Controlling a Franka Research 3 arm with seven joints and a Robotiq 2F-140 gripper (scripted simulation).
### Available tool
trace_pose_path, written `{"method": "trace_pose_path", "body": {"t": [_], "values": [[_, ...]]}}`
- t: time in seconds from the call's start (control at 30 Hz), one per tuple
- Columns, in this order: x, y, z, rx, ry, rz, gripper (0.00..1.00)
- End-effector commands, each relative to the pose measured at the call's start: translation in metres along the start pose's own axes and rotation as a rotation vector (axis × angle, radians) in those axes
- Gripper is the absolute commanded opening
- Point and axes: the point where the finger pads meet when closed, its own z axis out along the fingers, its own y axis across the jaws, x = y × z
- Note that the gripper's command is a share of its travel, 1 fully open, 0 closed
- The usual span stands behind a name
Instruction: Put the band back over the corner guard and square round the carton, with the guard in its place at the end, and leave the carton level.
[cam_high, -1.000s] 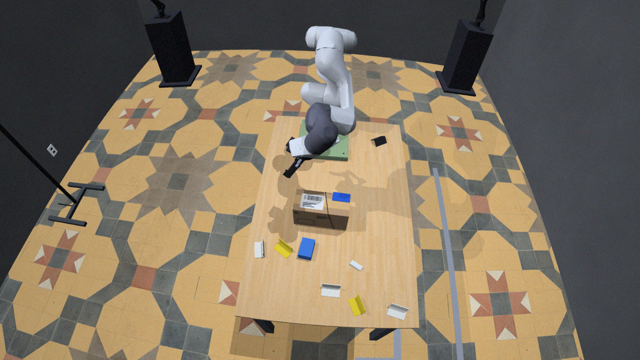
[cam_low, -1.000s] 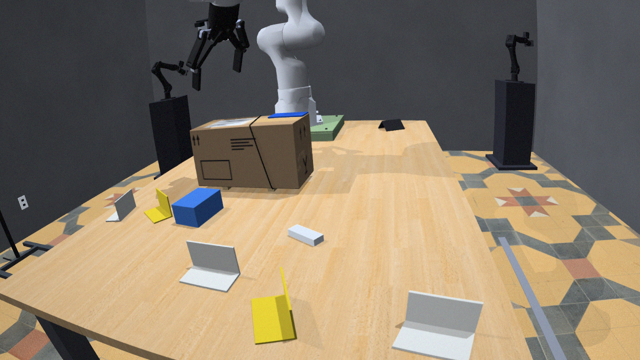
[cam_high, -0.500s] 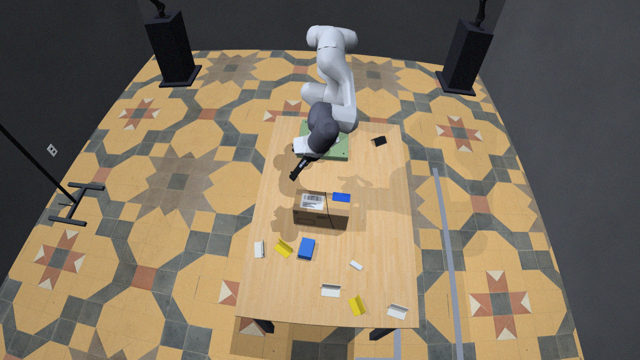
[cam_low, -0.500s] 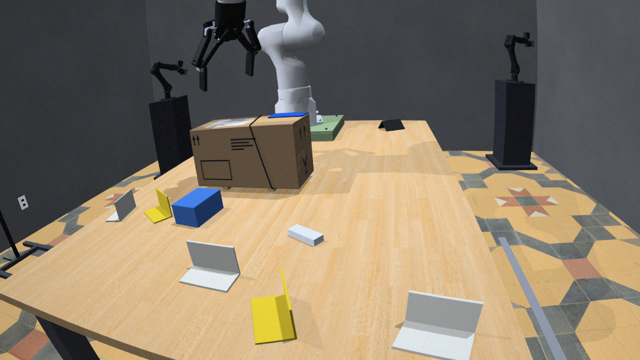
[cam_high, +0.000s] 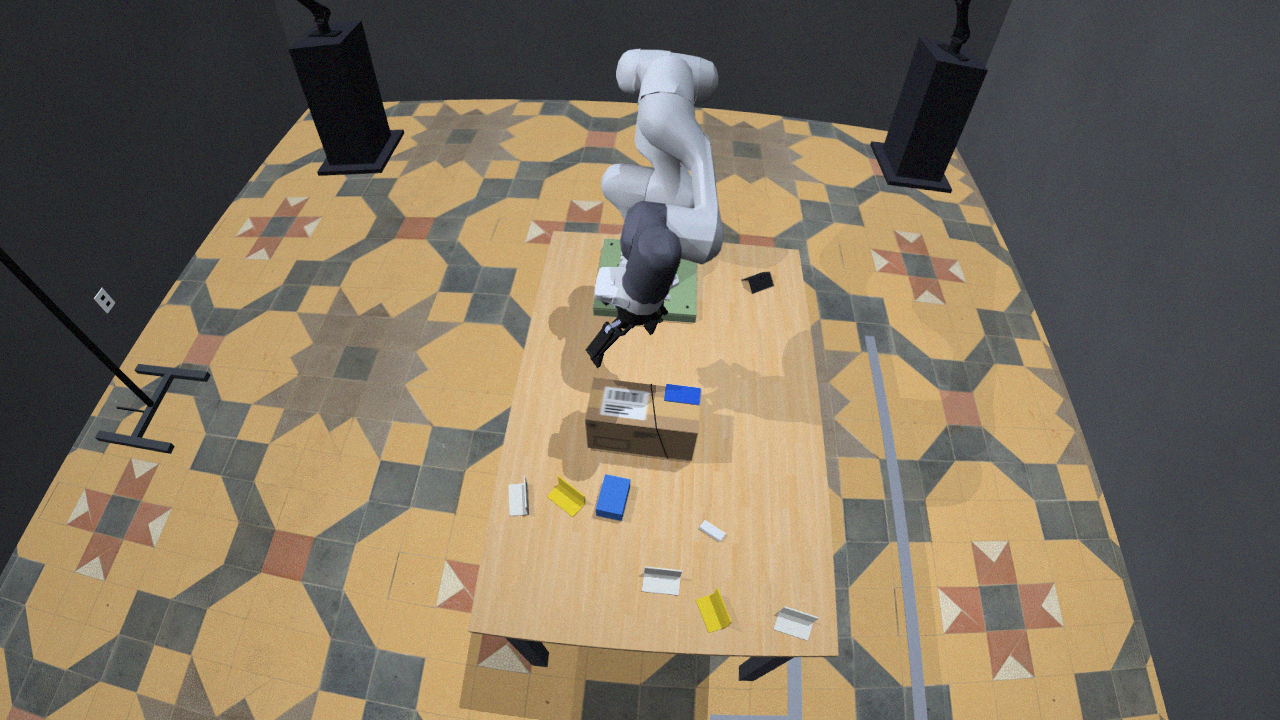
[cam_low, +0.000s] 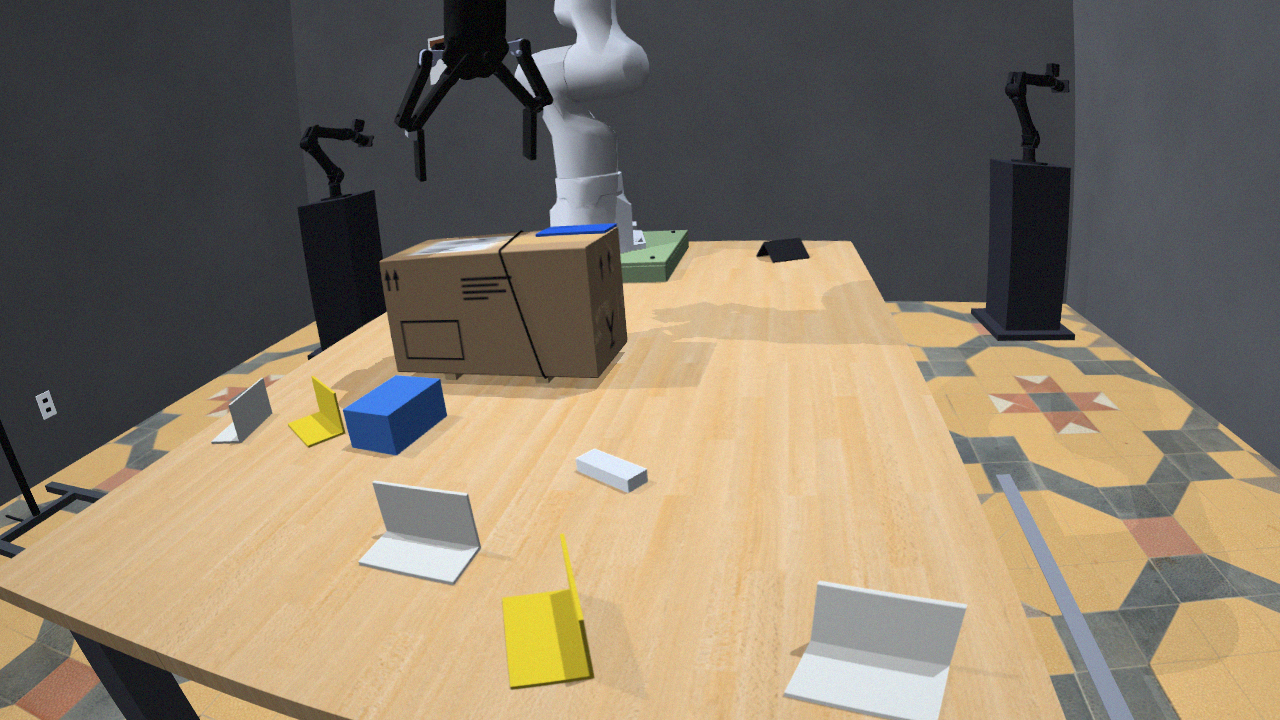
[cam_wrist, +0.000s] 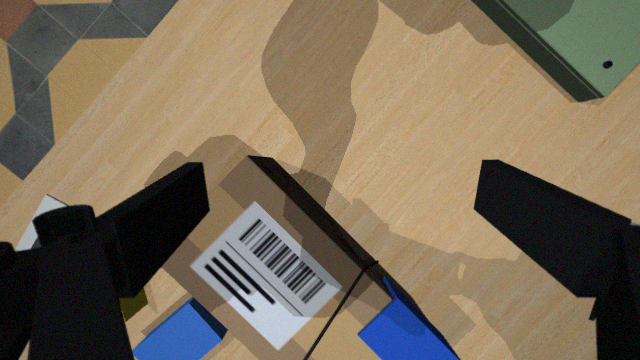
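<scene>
A brown carton (cam_high: 626, 428) (cam_low: 465, 308) (cam_wrist: 235, 186) with a white barcode label stands in the middle of the table. A thin black band (cam_high: 657, 425) (cam_low: 522, 304) (cam_wrist: 334, 311) runs round it, slanting across the front face. A flat blue corner guard (cam_high: 682, 394) (cam_low: 575, 230) (cam_wrist: 400, 332) lies on the carton's top at its far right end. The band passes beside the guard, not over it. My gripper (cam_high: 623, 335) (cam_low: 474, 152) (cam_wrist: 340, 186) is open and empty, high above the carton's far left edge.
In front of the carton lie a blue block (cam_high: 613, 497) (cam_low: 394, 412), yellow angle pieces (cam_high: 565, 496) (cam_low: 541, 626), grey-white angle pieces (cam_high: 661, 580) (cam_low: 422, 530) and a small white block (cam_high: 712, 530) (cam_low: 611, 470). A black wedge (cam_high: 758, 282) (cam_low: 783, 249) and the green base plate (cam_high: 689, 300) (cam_wrist: 575, 45) lie behind.
</scene>
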Motion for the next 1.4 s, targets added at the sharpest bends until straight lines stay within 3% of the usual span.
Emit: {"method": "trace_pose_path", "body": {"t": [0.0,0.67,1.37], "values": [[-0.017,0.002,-0.003,0.014,-0.051,0.225,1.0],[-0.06,0.014,-0.015,-0.039,-0.195,0.593,1.0],[-0.079,0.019,-0.022,-0.079,-0.256,0.768,1.0]]}}
